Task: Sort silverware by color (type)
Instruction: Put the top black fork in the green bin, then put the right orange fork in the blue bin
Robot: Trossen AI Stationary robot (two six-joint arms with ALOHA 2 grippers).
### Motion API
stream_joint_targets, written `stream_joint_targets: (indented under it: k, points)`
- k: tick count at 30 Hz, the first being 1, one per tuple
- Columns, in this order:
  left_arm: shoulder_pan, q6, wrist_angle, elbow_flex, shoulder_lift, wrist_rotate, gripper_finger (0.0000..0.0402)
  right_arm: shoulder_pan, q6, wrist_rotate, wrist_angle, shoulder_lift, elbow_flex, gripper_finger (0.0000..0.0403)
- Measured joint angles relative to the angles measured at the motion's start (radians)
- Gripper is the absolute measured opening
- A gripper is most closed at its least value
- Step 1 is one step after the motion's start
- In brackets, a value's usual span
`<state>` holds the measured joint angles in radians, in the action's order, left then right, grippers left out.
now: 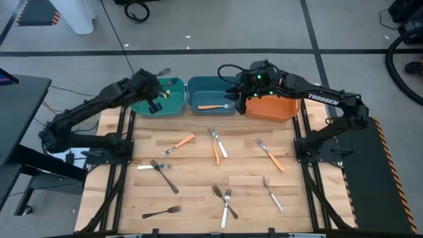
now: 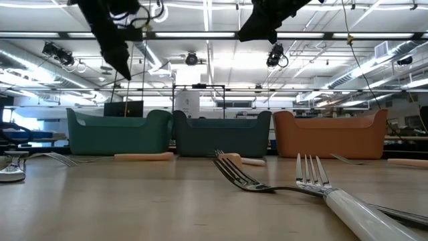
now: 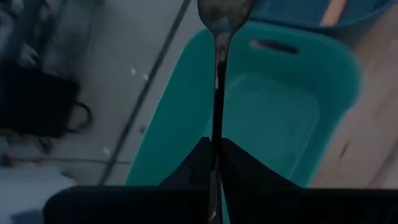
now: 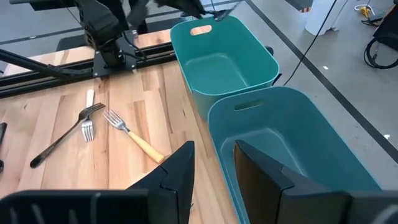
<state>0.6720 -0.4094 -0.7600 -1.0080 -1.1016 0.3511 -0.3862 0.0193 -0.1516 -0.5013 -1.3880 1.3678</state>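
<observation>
My left gripper (image 1: 153, 94) hangs over the green bin (image 1: 173, 106), shut on a dark spoon (image 3: 217, 81). The spoon's bowl (image 1: 163, 71) sticks out past the bin's far rim. My right gripper (image 1: 241, 94) is open above the place where the blue bin (image 1: 211, 89) meets the orange bin (image 1: 272, 109); in its wrist view the right gripper (image 4: 214, 165) holds nothing. One orange-handled fork (image 1: 213, 106) lies in the blue bin. Black, orange-handled and silver forks lie flat on the wooden table (image 1: 198, 172). My left gripper pinches the spoon's handle (image 3: 216, 140) between its two fingers (image 3: 198, 163). The spoon runs straight out along the fingers, with its bowl (image 3: 224, 12) at the far end. It is lifted clear above the green bin (image 3: 273, 118).
Three bins stand in a row at the table's far edge. Loose forks on the table: orange-handled ones (image 1: 178, 144) (image 1: 271, 155), silver ones (image 1: 218, 142) (image 1: 271, 193), black ones (image 1: 164, 175) (image 1: 160, 212). Arm frames run along both sides.
</observation>
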Motion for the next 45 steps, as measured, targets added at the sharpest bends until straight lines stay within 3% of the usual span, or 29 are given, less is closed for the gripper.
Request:
stream_joint_targets:
  k: [4,8,19,30,39,45]
  points:
    - [0.119,0.016,0.003,0.064,-0.057,-0.153,0.0027,0.0,0.001,0.0,0.001,0.0,0.0,0.0121]
    - [0.151,-0.016,0.002,0.118,-0.137,-0.147,0.0027,0.0,0.002,0.0,0.009,0.0,0.0,0.012]
    - [0.151,-0.028,0.068,0.119,-0.264,-0.138,0.0032,0.0,-0.046,0.0,0.007,0.0,0.0,0.012]
    - [0.151,-0.022,0.101,0.117,-0.271,-0.138,0.0102,0.043,-0.054,-0.003,0.001,0.0,0.0,0.012]
    - [0.098,0.106,-0.134,-0.026,-0.229,-0.139,0.0109,0.155,-0.165,0.006,-0.125,0.0,0.0,0.012]
    - [0.024,0.197,-0.202,-0.154,-0.184,-0.222,0.0109,0.203,-0.307,0.157,-0.28,0.0,-0.008,0.012]
